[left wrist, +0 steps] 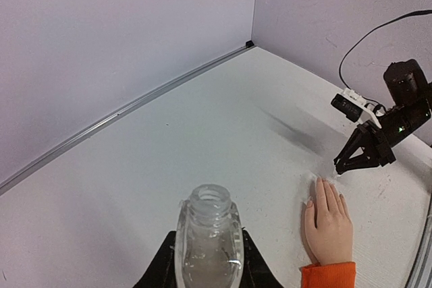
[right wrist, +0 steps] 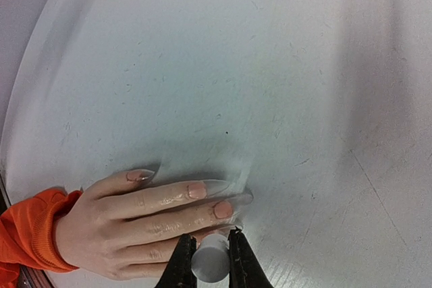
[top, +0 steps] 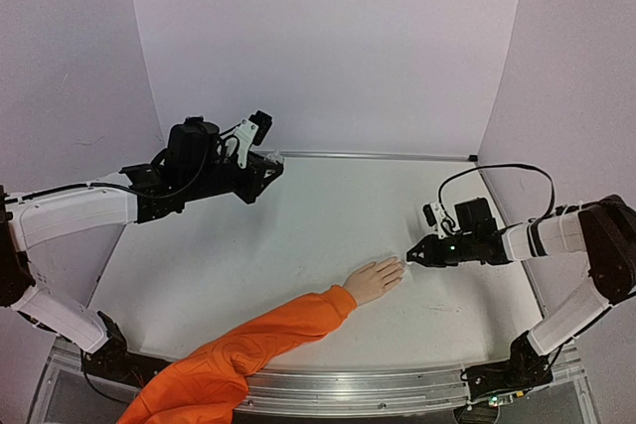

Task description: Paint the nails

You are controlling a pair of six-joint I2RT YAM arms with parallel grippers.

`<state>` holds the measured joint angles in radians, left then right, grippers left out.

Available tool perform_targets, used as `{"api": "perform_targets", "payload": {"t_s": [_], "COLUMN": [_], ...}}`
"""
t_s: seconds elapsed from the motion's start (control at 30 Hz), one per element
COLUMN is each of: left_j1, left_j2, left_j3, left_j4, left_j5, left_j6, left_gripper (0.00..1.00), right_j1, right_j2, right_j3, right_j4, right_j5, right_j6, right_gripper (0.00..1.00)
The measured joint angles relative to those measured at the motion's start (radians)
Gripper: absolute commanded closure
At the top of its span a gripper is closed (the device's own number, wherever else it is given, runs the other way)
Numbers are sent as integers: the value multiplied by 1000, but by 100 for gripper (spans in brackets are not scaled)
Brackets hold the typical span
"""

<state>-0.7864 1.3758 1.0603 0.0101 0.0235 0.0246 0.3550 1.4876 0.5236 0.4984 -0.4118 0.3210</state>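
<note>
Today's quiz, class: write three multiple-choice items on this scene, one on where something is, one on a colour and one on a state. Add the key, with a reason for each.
1. Where is the right gripper?
A. at the mannequin hand's fingertips
B. above the elbow
C. at the back wall

2. What colour is the sleeve?
A. blue
B. orange
C. green

3. How is the bottle in the left gripper?
A. capped
B. lying on the table
C. upright, neck open

Key:
1 A: its jaws, shut on a small white cylinder, sit right by the fingertips.
2 B: the sleeve is orange in every view.
3 C: the neck shows no cap.
</note>
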Motion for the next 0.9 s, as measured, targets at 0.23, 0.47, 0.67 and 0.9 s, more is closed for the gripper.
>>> {"api": "perform_targets", "payload": {"t_s": [0.23, 0.47, 0.67, 0.9], "left_j1": [0, 0, 0, 0], "left_j2": [0, 0, 0, 0], "left_j3": [0, 0, 0, 0], "left_j4": [0, 0, 0, 0], "left_j5": [0, 0, 0, 0], "left_j6": [0, 0, 0, 0], "left_gripper": [100, 100, 100, 100], "right_j1": [6, 10, 10, 10], "right_j2": [6, 13, 13, 13], "right_j3": [0, 1, 3, 3], "right_j4": [-1, -2, -3, -3], "right_j5": [-1, 5, 20, 43], "right_j6": [-2, -2, -1, 5], "right_gripper": [100, 100, 100, 100]}}
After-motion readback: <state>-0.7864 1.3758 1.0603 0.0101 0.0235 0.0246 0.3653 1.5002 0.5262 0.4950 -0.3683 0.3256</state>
